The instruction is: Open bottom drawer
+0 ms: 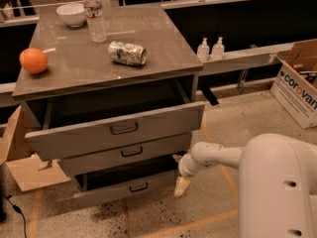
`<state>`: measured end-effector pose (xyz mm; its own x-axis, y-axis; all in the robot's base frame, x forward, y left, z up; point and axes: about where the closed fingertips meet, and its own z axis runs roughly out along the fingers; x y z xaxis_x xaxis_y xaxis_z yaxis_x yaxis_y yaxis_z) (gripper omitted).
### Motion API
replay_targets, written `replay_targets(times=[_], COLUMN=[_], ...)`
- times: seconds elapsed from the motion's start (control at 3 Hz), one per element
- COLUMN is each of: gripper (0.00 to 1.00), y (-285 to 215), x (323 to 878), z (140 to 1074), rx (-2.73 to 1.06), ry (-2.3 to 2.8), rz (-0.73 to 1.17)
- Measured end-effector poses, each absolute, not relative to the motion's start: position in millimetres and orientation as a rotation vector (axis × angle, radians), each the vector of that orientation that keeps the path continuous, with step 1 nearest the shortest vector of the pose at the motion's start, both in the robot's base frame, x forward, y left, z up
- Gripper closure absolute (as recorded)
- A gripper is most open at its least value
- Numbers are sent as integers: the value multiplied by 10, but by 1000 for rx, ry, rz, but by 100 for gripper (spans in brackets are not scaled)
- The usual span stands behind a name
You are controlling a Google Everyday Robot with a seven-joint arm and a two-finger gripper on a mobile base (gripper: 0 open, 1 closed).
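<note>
The grey cabinet (106, 68) has three drawers. The bottom drawer (106, 195) is the lowest, a shallow grey front with a small dark loop handle (138, 187). It stands out a little from the cabinet, with a dark gap above it. My gripper (181, 185) hangs low at the end of the white arm (213, 155), right at the right end of the bottom drawer's front, close to the floor. The taller top drawer (116, 128) is pulled well out, and the middle drawer (126, 152) is shut.
On the cabinet top lie an orange (33, 60), a white bowl (71, 14), a water bottle (94, 14) and a crushed can (127, 52). A cardboard box (297, 88) stands at the right and flat cardboard (29, 170) at the left. My white body (280, 187) fills the lower right.
</note>
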<state>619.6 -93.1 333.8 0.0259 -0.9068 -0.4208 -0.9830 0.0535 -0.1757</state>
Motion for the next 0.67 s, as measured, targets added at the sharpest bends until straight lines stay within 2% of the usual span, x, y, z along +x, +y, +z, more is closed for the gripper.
replay_targets(times=[0.67], gripper=[0], y=[-625], x=[6379], z=[2790], rx=[-1948], ry=[1927], rz=[282])
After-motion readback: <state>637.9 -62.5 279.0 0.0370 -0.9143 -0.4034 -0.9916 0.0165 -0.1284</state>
